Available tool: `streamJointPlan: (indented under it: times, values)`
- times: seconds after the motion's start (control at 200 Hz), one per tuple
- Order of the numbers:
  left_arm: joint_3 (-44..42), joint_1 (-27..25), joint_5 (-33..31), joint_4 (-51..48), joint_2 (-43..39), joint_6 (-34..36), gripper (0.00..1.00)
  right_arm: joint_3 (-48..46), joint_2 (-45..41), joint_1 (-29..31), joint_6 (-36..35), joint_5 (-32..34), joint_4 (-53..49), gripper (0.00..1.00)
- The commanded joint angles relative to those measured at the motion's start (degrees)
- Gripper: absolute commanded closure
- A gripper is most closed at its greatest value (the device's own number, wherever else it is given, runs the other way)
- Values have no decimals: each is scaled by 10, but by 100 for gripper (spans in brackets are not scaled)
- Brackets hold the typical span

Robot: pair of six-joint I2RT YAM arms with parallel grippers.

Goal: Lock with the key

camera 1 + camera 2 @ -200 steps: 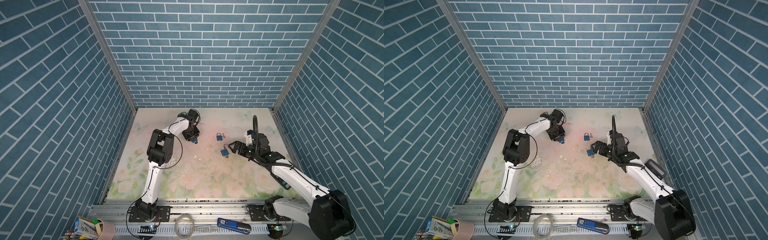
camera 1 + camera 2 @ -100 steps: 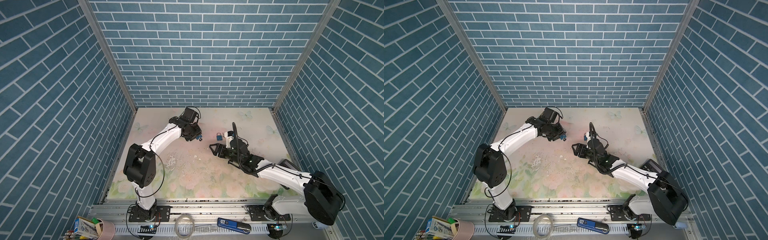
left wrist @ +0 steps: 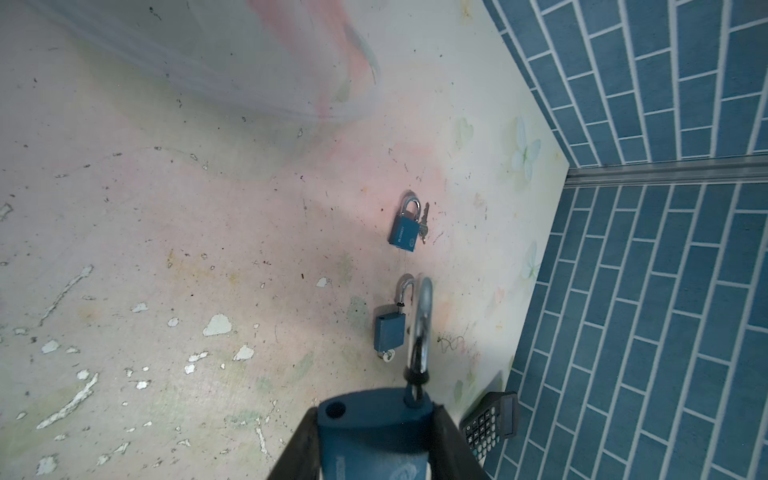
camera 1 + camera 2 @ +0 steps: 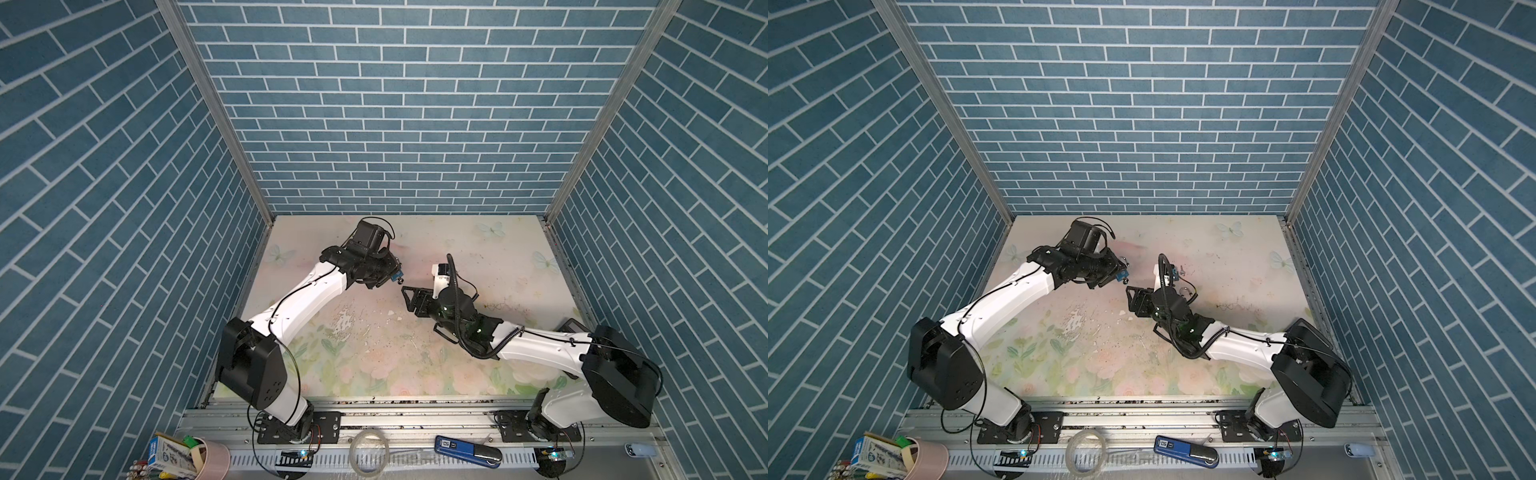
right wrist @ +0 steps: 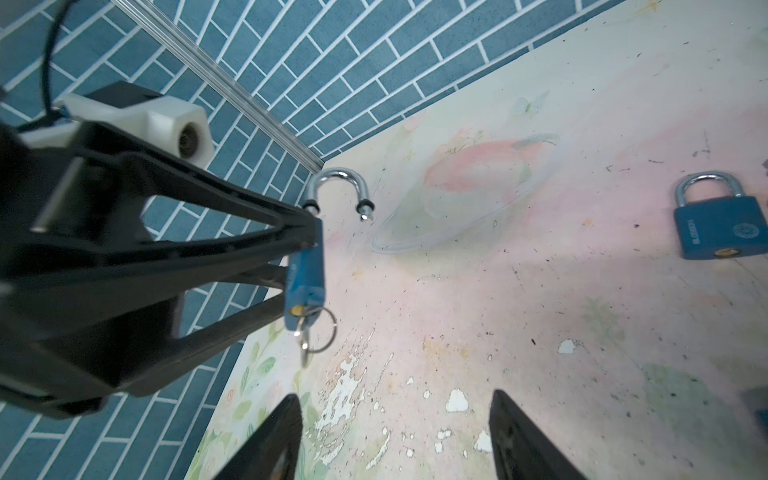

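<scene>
Grips a blue lock [image 5: 307,274] by its body in the left gripper [image 4: 394,275]. Holds it off the table [image 4: 374,365], about midway between the left and right edges and nearer the far edge than the near. Has the shackle [image 5: 338,183] swung open, one leg free of the body. Carries a key [image 5: 308,312] in the keyhole at the other end, with rings [image 5: 335,328] hanging from it. Points the right gripper [image 5: 395,436] at that key from the right side, fingers [image 5: 274,440] spread wide with nothing between them, tips just short of the rings in both top views and not touching the lock. Flat on the table, on the right-edge side of the held lock: a shut lock [image 3: 404,227] with a second key [image 3: 423,222] touching its side, and near it a third lock [image 3: 390,330] with shackle open and a bit of silver metal at its keyhole end. Close by the right edge, a calculator [image 3: 490,428]. On the tabletop between the arms, flaked patches [image 5: 345,399].
</scene>
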Motion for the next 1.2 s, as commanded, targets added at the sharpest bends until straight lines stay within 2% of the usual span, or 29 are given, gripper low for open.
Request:
streamJointPlan:
  times: [0.0, 0.625, 0.815, 1.195]
  values:
    - [-11, -3, -4, 8, -10, -3, 84, 12, 12, 5, -20, 2, 65, 30]
    - [-19, -3, 4, 16, -23, -3, 85, 11, 42, 2, -20, -25, 142, 35]
    - [-28, -3, 8, 23, -25, -3, 85, 4, 64, -10, -2, -44, 197, 45]
    - [-39, -3, 9, 31, -31, -3, 85, 7, 98, -14, 20, -61, 246, 52]
